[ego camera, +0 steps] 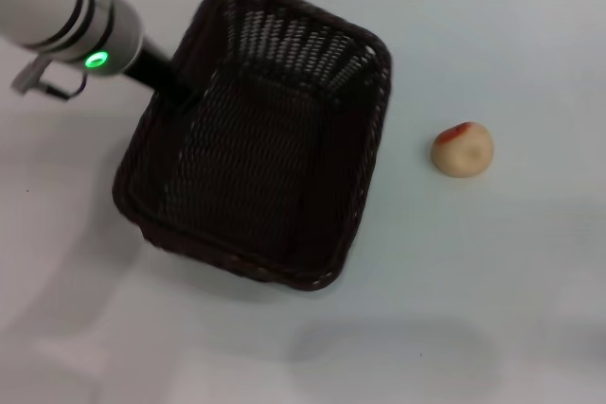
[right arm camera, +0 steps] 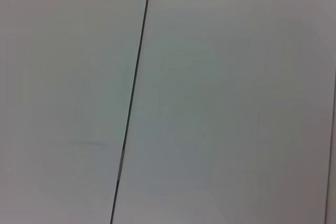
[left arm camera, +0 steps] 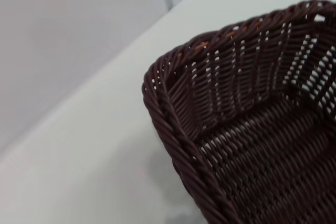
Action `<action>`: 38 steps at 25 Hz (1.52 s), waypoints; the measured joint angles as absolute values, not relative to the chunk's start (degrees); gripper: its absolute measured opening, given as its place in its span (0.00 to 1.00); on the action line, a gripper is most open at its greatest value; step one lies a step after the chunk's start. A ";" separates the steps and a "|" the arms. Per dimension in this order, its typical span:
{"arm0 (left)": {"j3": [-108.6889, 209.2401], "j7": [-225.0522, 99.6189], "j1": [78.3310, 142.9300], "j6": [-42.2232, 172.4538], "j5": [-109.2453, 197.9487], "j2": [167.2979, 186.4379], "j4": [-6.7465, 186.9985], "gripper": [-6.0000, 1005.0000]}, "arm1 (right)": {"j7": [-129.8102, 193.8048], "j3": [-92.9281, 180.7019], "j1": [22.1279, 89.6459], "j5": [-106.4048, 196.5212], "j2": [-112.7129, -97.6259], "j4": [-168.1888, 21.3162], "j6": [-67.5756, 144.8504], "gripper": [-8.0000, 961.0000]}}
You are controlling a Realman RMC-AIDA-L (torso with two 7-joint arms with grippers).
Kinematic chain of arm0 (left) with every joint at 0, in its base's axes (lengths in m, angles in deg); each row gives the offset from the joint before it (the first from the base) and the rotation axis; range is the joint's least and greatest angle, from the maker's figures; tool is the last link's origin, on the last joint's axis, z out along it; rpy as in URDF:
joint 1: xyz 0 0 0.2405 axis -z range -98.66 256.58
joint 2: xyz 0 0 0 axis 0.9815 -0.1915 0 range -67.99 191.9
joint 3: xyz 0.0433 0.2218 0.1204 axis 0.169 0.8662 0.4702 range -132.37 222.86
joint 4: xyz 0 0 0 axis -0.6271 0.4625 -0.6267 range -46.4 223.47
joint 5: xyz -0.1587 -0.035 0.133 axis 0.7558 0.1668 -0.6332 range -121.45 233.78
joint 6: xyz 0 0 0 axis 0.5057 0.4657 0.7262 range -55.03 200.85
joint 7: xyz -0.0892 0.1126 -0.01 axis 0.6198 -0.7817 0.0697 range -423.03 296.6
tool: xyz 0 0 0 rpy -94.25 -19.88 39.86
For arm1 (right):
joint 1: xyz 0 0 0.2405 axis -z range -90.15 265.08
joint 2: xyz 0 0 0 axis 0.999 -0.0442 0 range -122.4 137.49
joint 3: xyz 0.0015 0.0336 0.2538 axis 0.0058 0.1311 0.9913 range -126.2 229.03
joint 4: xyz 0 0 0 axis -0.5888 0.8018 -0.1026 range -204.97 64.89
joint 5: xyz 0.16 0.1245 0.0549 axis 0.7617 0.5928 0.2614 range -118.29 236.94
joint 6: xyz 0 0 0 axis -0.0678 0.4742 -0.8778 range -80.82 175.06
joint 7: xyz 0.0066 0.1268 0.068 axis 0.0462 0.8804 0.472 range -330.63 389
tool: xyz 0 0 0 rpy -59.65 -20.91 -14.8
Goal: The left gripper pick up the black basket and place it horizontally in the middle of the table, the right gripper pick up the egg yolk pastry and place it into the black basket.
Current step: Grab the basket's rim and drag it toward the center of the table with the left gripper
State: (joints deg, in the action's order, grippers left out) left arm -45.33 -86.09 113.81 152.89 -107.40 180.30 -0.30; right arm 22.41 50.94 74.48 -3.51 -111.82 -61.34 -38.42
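A large black basket (ego camera: 260, 139) of dark woven wicker is held up over the white counter (ego camera: 492, 272) by the left tool, turned at an angle so its long sides run diagonally. It hangs left of the counter's middle, open side up, with nothing inside it. The left arm, glossy white with a green light, reaches in from the upper left corner of the head view. Its black left tool (ego camera: 169, 79) meets the basket's left rim near the far corner. The dark tool blends with the dark wicker there, so I cannot tell whether it is spread or pinching the rim. The left wrist view looks closely at one braided corner of the basket (left arm camera: 247, 129) against the pale counter (left arm camera: 94, 150).

The egg yolk pastry (ego camera: 463, 149), a small pale round bun with a red-orange patch on top, rests on the counter to the right of the basket, well apart from it and from the left tool.

The right tool is out of sight; the right wrist view shows only pale flat surfaces split by a thin dark line.
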 joint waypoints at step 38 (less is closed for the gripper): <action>-54.21 -119.50 140.60 144.41 -96.88 180.26 23.22 0.20 | 22.42 51.34 76.52 -3.30 -111.99 -59.58 -43.94 0.76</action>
State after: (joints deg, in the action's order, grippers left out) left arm -54.21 -119.50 140.60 144.41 -96.88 180.26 23.22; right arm 22.42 51.34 76.52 -3.30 -111.99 -59.58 -43.94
